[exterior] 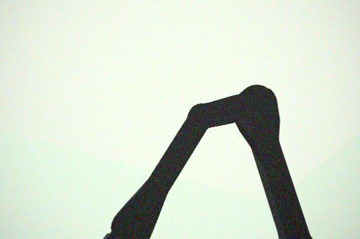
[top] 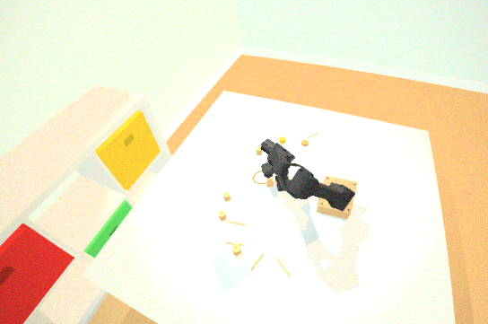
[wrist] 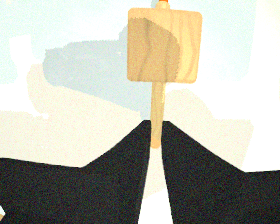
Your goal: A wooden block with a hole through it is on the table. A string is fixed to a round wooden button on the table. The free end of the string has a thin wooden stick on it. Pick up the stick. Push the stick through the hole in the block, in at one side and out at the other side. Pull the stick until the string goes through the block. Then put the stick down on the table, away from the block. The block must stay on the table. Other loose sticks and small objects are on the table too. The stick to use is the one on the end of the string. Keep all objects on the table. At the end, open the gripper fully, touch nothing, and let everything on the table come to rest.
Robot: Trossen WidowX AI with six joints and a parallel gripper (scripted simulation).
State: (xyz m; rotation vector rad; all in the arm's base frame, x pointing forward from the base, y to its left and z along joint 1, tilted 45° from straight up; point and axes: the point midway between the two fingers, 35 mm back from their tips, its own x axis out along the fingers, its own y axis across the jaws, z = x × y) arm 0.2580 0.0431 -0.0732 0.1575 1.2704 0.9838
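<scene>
In the wrist view my gripper (wrist: 155, 127) is shut on the thin wooden stick (wrist: 157, 106). The stick runs from my fingertips into the hole of the square wooden block (wrist: 164, 44). In the top view my gripper (top: 267, 169) points down just above the block (top: 270, 182) near the table's middle, and the string (top: 255, 179) curves to the block's left. I cannot tell which round piece is the string's button. The exterior view shows only the arm's dark links.
Small round wooden pieces (top: 305, 142) (top: 226, 196) (top: 222, 214) (top: 236, 250) and a yellow one (top: 282, 139) lie about. Loose sticks (top: 236, 223) (top: 257, 261) (top: 283, 267) (top: 312, 135) lie in front and behind. A shelf with yellow (top: 127, 148), green and red bins stands to the left.
</scene>
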